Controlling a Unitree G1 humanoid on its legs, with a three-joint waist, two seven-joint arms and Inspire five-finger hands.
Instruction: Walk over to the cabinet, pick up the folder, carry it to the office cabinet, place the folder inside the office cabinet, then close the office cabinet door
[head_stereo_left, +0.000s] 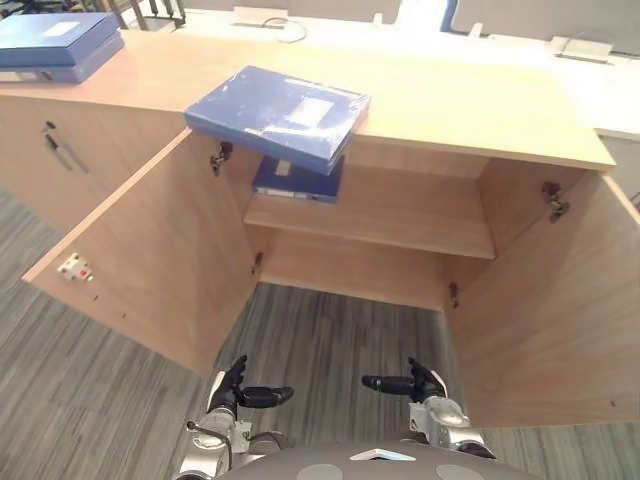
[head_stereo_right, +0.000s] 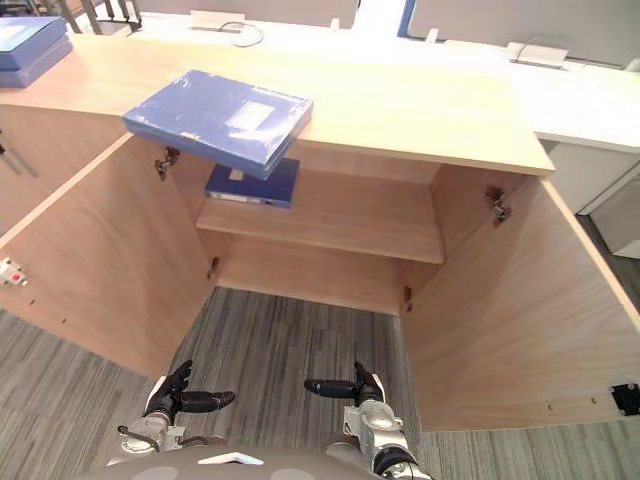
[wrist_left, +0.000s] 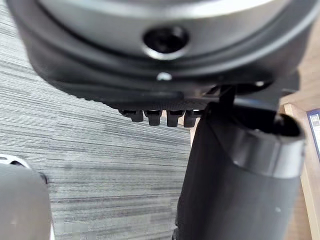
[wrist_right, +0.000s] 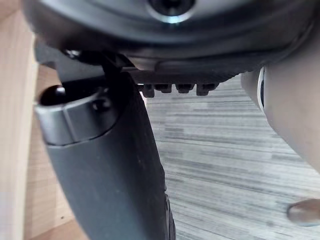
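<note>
Fingers of my left hand (head_stereo_left: 232, 392) and my right hand (head_stereo_left: 420, 383) are loosely spread and hold nothing, thumbs pointing toward each other, both hands low at 6 o'clock over the carpet floor (head_stereo_left: 320, 330) and well apart from the cabinet (head_stereo_left: 520, 150). One blue folder (head_stereo_left: 278, 113) lies on the surface (head_stereo_left: 450, 100) at 11 o'clock, its near corner hanging over the front edge. A second folder (head_stereo_left: 300, 182) lies inside on the shelf (head_stereo_left: 390, 212), just below the first. The left door (head_stereo_left: 150, 260) at 9 o'clock and the right door (head_stereo_left: 560, 310) at 3 o'clock both stand wide open. I judge the walk done. I cannot tell whether the folder on the shelf is the one I was to place. If so, only closing the doors is left; if not, the one on top must be picked up first.
</note>
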